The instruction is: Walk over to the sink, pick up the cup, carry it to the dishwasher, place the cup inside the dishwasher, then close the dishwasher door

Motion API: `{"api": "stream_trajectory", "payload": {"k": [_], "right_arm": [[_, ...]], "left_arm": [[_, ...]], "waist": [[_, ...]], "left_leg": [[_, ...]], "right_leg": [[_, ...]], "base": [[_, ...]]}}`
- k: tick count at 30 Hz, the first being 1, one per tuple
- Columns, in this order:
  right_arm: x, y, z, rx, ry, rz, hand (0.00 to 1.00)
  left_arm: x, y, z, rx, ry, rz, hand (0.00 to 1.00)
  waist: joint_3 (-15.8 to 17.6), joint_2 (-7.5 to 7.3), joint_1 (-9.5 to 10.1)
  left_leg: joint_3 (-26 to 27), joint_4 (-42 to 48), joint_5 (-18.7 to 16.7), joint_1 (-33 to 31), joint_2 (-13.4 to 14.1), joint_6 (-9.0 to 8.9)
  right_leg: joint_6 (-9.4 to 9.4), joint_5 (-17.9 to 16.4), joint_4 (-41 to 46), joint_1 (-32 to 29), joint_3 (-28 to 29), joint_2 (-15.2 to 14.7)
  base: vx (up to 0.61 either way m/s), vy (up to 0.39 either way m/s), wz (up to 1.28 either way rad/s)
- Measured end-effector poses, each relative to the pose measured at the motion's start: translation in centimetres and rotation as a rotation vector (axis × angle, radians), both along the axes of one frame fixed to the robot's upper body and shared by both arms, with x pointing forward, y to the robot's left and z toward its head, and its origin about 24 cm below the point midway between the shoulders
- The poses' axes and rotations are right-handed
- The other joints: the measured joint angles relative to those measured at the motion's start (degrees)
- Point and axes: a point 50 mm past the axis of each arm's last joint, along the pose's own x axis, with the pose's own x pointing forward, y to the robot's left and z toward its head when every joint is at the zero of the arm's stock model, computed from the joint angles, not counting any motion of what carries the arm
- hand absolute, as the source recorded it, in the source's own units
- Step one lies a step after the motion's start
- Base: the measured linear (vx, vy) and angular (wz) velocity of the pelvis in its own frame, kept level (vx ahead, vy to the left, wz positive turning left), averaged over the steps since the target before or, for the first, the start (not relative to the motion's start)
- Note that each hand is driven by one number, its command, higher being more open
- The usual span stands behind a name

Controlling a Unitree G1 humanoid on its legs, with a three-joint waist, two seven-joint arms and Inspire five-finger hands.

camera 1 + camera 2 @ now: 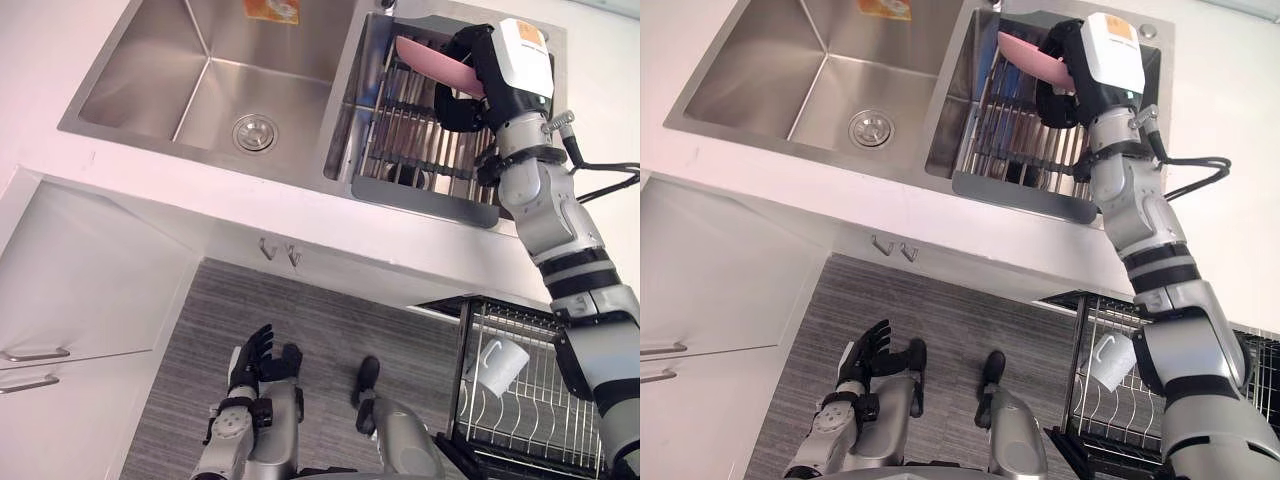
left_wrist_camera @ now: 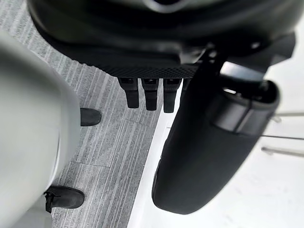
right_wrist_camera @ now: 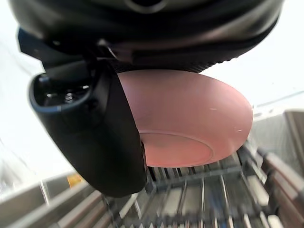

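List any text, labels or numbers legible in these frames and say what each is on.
Orange sticker on the sink's back wall: too blurred to read.
Orange label on the white cover of the right hand, which grips a pink bowl: too small to read.
No other text seen.

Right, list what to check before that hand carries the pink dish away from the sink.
1. Grip: the right hand is curled round the pink bowl: ok.
2. Bowl lifted clear of the sink rack: cannot tell.
3. Held thing is the cup: not ok. It is a bowl, and a white cup already sits in the dishwasher rack.
4. Dishwasher rack pulled out, with bare wires beside the cup: ok.
5. Left hand hanging low, fingers relaxed, out of the path: ok.
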Motion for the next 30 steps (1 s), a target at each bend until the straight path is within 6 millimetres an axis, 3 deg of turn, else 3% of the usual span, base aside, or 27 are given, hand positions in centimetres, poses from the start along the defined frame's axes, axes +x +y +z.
{"api": "stream_trajectory", "payload": {"k": [7,11,15,21,30], "right_arm": [[-3.3,-0.2,1.0,0.044,-0.173,0.051,0.3],[-5.0,-1.1,0.5,0.07,-0.215,0.046,0.3],[-7.3,-2.3,-1.2,0.132,-0.243,0.021,0.3],[-10.8,-6.1,-4.5,0.218,-0.24,-0.141,0.3],[-15.3,-10.7,-10.0,0.289,-0.084,-0.419,0.3]], "left_arm": [[-0.6,0.1,-0.4,0.015,0.024,-0.01,0.9],[-0.8,0.0,-0.5,0.022,0.032,-0.029,0.9],[-1.7,0.1,-1.1,0.02,0.071,-0.022,0.9],[-2.9,0.8,-1.9,0.02,0.122,0.02,0.9],[-4.4,0.8,-2.6,0.027,0.177,0.018,0.9]], "waist": [[-0.3,-0.11,-1.14],[-0.69,-0.25,-1.32],[-3.53,-0.91,-1.95],[-6.38,-2.3,-3.75],[-9.01,-1.73,-7.28]], "left_leg": [[1.34,-2.07,0.38,2.63,-0.02,0.08],[1.58,-2.92,0.42,3.99,-0.11,0.11],[1.95,-4.21,0.43,4.82,-0.26,0.1],[3.34,-5.54,0.38,6.86,-0.58,0.11],[7.61,-6.2,-0.56,9.49,-0.52,0.25]], "right_leg": [[-0.03,-0.17,-0.04,0.99,1.19,0.02],[0.11,-0.25,-0.39,2.04,1.34,0.02],[0.29,-0.38,-0.83,2.3,1.55,0.01],[0.52,-0.54,-1.41,3.3,3.01,-0.11],[0.7,-0.52,-1.13,3.06,7.11,0.16]], "base": [[0.02,0.001,-0.08],[0.05,0.001,-0.03],[0.06,0.002,-0.03],[0.03,0.014,-0.1],[0.01,0.017,-0.25]]}}
